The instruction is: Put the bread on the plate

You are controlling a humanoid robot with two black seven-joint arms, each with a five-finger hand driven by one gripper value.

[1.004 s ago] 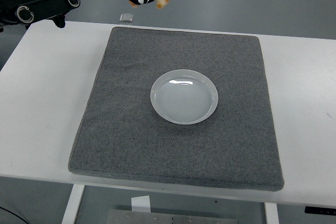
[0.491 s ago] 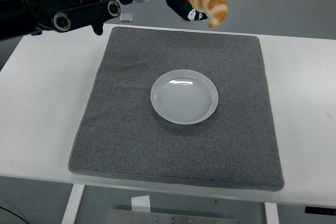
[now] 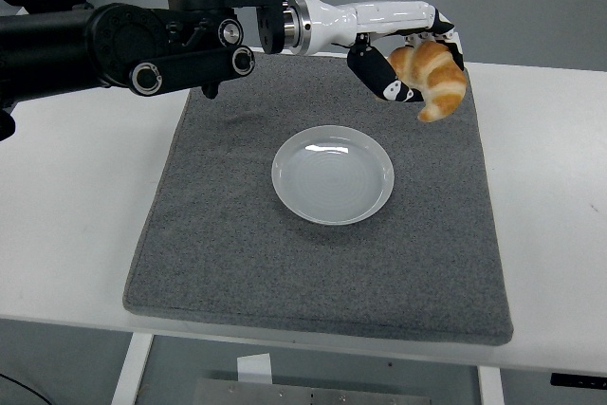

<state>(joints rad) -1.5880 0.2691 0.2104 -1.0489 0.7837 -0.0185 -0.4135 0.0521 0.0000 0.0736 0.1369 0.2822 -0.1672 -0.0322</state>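
Your left hand (image 3: 410,62) is closed around the bread (image 3: 432,80), a golden croissant, with the dark fingers (image 3: 379,73) curled under its upper half and the lower tip poking out free below. The croissant hangs in the air, beyond the plate (image 3: 333,174) and off toward its right side, not yet above the rim. Your right hand is nowhere in view.

Expect the croissant to be light and soft, so it likely takes very little grip to carry it. Its crust looks flaky, so a hard squeeze would probably crush or crumble it. It does not look slippery. The thick middle of the curve is the best place to hold, and that is roughly where your fingers sit now; the thin tips would likely bend or break if you pinched them. Because it is curved, it may rock a little once it lands, so let it go low over the plate's centre instead of dropping it from height.

The plate is plain white, shallow and empty, sitting near the middle of the grey mat (image 3: 237,263), which covers most of the white surface (image 3: 76,215).

You have no writing to read here: no brand or label shows on the croissant, plate or mat.
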